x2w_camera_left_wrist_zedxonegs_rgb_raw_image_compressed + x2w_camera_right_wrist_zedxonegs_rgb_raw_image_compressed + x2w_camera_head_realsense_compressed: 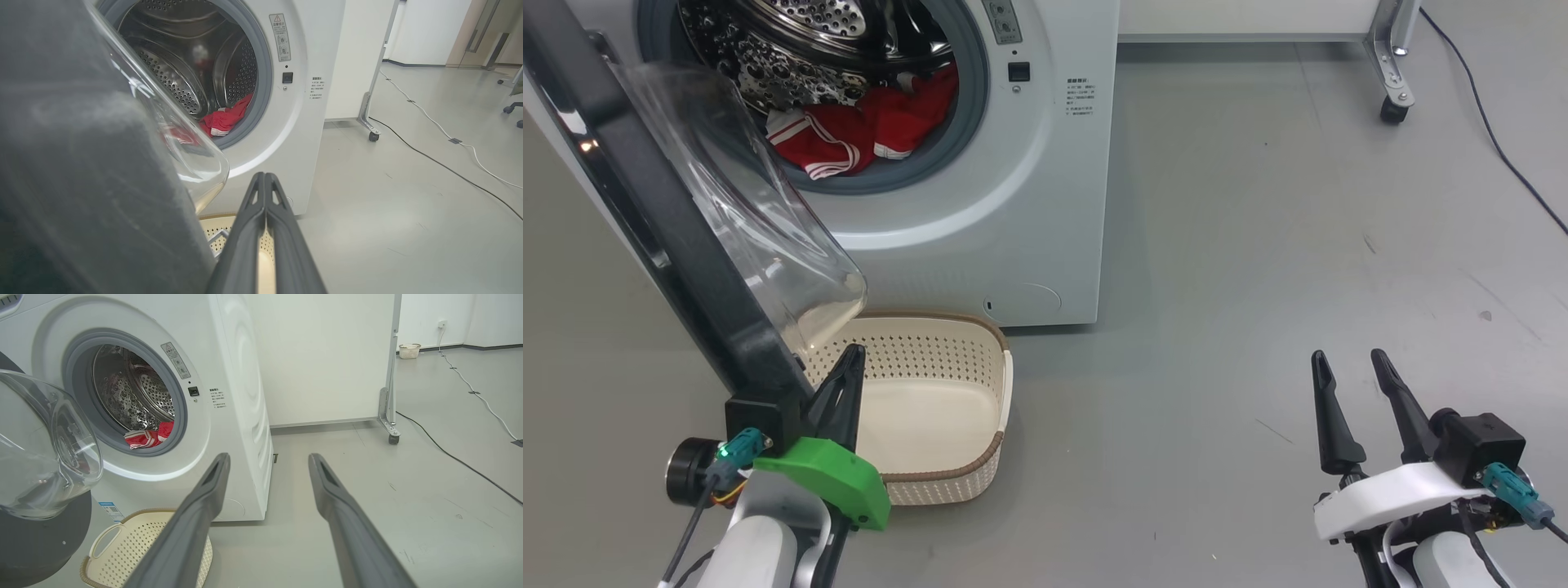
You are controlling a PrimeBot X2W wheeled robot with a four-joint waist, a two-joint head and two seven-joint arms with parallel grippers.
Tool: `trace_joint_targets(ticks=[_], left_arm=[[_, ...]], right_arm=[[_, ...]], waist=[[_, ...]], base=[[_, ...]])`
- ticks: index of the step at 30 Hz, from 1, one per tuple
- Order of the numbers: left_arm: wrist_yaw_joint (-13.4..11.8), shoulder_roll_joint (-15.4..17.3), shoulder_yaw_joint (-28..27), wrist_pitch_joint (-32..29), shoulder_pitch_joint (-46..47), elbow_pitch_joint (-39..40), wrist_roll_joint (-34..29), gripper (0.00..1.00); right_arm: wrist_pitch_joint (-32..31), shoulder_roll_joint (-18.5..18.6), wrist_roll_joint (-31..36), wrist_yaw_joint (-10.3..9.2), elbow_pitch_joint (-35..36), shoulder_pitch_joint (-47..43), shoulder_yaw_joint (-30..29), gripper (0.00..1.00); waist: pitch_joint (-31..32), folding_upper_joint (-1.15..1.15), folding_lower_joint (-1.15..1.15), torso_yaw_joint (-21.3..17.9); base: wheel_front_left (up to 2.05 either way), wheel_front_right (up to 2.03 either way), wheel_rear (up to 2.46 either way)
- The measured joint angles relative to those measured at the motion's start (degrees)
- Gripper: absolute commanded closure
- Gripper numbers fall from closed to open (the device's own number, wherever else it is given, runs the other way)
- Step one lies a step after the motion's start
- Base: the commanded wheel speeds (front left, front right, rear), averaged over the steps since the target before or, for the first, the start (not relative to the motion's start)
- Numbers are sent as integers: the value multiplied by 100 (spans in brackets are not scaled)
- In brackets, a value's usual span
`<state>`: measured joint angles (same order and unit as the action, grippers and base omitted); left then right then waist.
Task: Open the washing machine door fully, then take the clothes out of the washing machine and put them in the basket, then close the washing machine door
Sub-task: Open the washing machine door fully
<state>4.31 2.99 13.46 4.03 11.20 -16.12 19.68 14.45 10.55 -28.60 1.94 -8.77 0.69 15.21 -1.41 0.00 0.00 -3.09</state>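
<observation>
Red clothes (866,135) in drum (792,49), well past closed L gripper (854,353) by door (645,196); R gripper (1347,358) spread, empty.

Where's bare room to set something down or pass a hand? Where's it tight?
Free: grey floor right of the washing machine, out to the black cable and the right gripper. The basket is empty too. Tight: lower left, where the washing machine door bulges over the basket, left gripper beside it.

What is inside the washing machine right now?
Red clothes with white stripes lie low in the steel drum. Whatever sits beneath or behind that pile is covered.
</observation>
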Motion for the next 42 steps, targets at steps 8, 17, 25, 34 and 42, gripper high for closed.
trace_joint_targets(ticks=[8, 17, 25, 34, 42], left_arm=[[-56, -4, -43, 70, 83, -129, -3, 100], [-55, -23, 10, 169, 211, -344, -27, 100], [-49, -58, 51, 220, 214, -513, -12, 100], [-51, -87, 26, 319, 216, -641, 36, 100], [-56, -87, -68, 368, 225, -740, 116, 100]], right_arm=[[0, -35, 2, 2, -1, 0, -55, 0], [0, -73, 52, 45, -10, -1, -175, 0], [0, -104, 62, 54, -48, -6, -196, 0], [0, -138, 76, 97, -62, -118, -211, 0], [0, -168, 102, 138, -65, -124, -216, 0]], waist=[[-33, 0, 0, 19], [-16, 0, 0, 183], [58, 0, 0, 397], [102, 0, 0, 678], [91, 0, 0, 971]], base=[[0, 0, 0], [0, 0, 0], [0, 0, 0], [0, 0, 0], [0, 0, 0]])
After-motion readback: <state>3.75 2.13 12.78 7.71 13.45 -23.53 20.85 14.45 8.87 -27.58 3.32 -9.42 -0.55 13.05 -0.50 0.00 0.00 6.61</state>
